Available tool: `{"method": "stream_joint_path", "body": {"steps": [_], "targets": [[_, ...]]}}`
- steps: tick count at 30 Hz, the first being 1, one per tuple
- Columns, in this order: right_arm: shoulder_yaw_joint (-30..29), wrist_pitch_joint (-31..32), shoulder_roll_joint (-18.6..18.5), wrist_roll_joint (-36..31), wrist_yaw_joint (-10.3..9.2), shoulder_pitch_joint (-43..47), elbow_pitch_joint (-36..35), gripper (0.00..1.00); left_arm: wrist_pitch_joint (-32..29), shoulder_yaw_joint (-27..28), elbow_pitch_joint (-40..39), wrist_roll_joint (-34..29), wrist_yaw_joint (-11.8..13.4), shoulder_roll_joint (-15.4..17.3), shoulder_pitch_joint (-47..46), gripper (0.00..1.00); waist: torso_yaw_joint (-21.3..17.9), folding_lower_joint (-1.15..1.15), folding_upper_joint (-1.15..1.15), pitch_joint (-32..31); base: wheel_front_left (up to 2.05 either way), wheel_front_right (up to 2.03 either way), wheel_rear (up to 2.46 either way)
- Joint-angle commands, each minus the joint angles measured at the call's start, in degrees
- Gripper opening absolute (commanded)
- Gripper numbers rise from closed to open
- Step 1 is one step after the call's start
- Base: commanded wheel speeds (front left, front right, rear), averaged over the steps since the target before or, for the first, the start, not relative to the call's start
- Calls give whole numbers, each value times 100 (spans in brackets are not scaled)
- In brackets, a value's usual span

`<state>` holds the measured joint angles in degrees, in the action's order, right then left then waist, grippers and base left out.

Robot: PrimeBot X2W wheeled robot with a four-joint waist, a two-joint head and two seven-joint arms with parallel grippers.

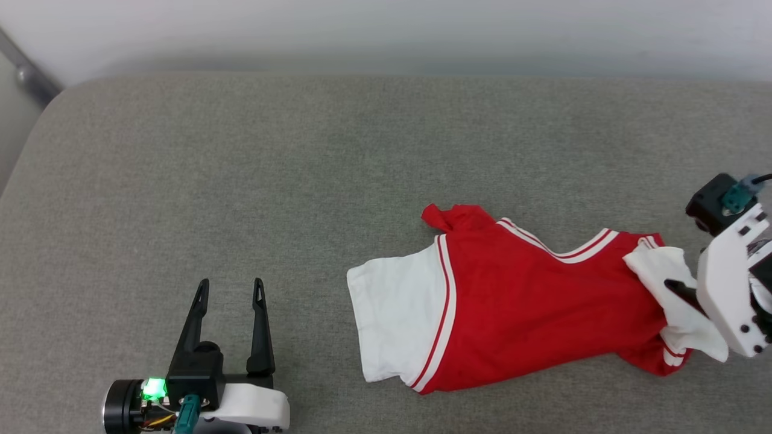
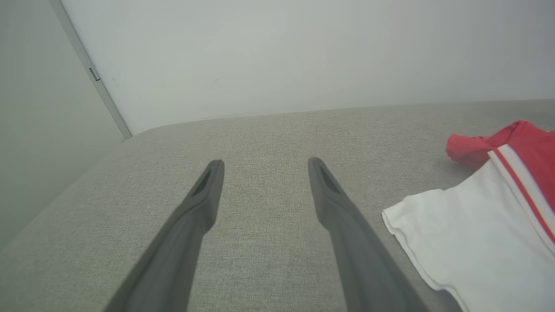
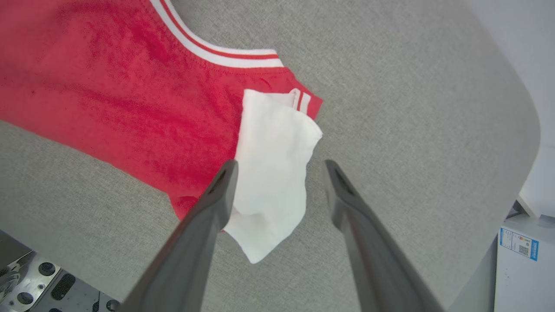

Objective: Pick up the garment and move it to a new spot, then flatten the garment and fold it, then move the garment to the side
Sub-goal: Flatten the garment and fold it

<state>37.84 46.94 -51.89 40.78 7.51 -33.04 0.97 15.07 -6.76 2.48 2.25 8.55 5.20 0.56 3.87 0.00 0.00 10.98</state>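
The garment (image 1: 531,301) is a red T-shirt with white sleeves, lying crumpled and partly spread on the grey padded surface (image 1: 301,181), right of centre. One white sleeve (image 1: 398,313) lies flat at its left end. The other white sleeve (image 3: 273,173) is bunched at the right end. My right gripper (image 3: 281,164) hangs open just over that bunched sleeve, its fingers straddling the cloth without pinching it; it also shows at the right edge of the head view, right gripper (image 1: 681,295). My left gripper (image 1: 231,283) stands open at the lower left, apart from the garment (image 2: 485,234).
The padded surface has rounded corners and ends at a pale wall (image 1: 386,30). A metal rail (image 1: 30,75) runs down the wall at the far left. Beyond the surface's right edge stands a white box with a blue label (image 3: 520,255), and a perforated metal plate (image 3: 34,286) shows at the lower left of the right wrist view.
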Motion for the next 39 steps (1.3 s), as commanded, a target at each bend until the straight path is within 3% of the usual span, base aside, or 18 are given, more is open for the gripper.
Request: {"method": "stream_joint_path", "body": {"steps": [1,6,12,13,14,18,25,31,38,39], "targets": [[80,47,139,7,-4,-70,186,100,14,-12,-3,-28,-23,-12,-89,100,110,0,0,129,0,0,0],[410,49,450,74,-4,-42,803,100,14,-43,9,-49,-36,-57,-194,100,225,0,0,315,0,0,0],[824,-296,465,61,-5,-128,1242,100,14,11,31,-67,-24,-80,-207,100,200,0,0,393,0,0,0],[849,-431,437,51,-5,-179,1259,16,14,25,41,-66,-21,-80,-189,100,176,0,0,378,0,0,0],[870,-558,411,95,-5,-208,1264,0,14,46,55,-60,-17,-81,-164,100,146,0,0,350,0,0,0],[704,-1252,235,244,-4,-238,1168,0,14,95,96,-33,-22,-86,-76,100,21,0,0,193,0,0,0],[-333,-2171,-49,803,-4,458,1371,0,14,167,52,-11,-29,-109,69,100,-193,0,0,28,0,0,0],[-955,-2348,271,874,-5,1120,2224,0,14,152,60,-64,-117,-106,-30,100,-238,0,0,173,0,0,0],[-1064,-2506,807,548,-5,1361,3044,0,14,139,161,-100,-164,-98,-107,100,-139,0,0,211,0,0,0],[-1106,-2612,845,475,-6,1338,3111,18,14,157,172,-104,-159,-90,-93,100,-136,0,0,184,0,0,0]]}}
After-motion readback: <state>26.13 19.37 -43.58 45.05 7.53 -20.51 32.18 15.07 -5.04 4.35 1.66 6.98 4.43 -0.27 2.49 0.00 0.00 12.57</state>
